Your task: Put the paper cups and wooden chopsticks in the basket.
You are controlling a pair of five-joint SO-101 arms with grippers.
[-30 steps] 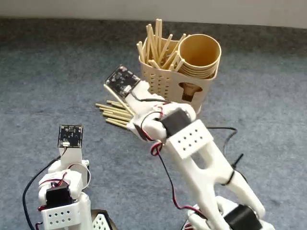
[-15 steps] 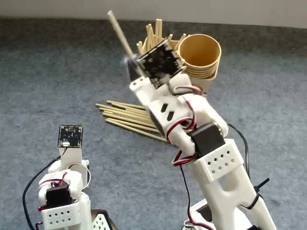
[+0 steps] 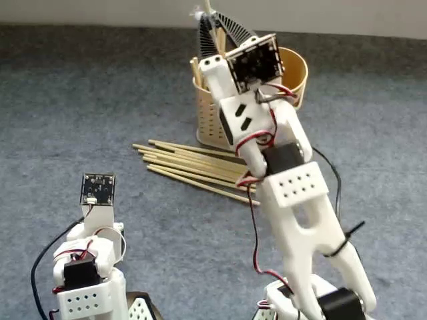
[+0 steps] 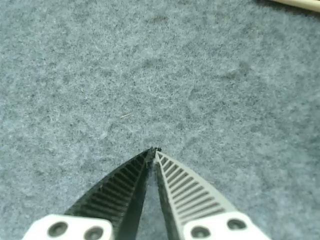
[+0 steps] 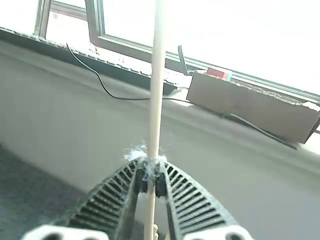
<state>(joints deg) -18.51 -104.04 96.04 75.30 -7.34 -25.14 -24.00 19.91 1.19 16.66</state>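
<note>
The right gripper point(image 3: 212, 30) is high above the basket point(image 3: 212, 127), at the far side of the bench point(image 3: 80, 100). Its jaws are clenched on 1 wooden chopstick point(image 3: 208, 7), which stands nearly upright and reaches the upper edge of the high view. In the right wrist view the right gripper point(image 5: 151, 170) holds this wooden chopstick point(image 5: 158, 75) between its 2 tips, and the stick rises in front of a window point(image 5: 225, 30). A little white fluff point(image 5: 137, 152) sticks at the tips. A cardboard box point(image 5: 250, 102) lies on the sill behind.

The basket is pale with a perforated wall. It stands on the bench and the right arm point(image 3: 293, 193) hides a part of it. The paper cups point(image 3: 298, 70) sit stacked inside the basket; how many they are I cannot tell. Beside them, in the same basket, the standing chopsticks point(image 3: 195, 70) lean at the other side.

The loose chopsticks point(image 3: 187, 163) lie flat on the bench in 1 bundle just in front of the basket, and one end of the bundle goes under the right arm.

The left arm point(image 3: 90, 260) is at the near side of the bench, well apart from the basket. The left gripper point(image 4: 156, 150) points down at the grey bench point(image 4: 150, 60). Its jaws are pressed together at the tips and grasp nothing. Whether the tips touch the bench I cannot tell.
</note>
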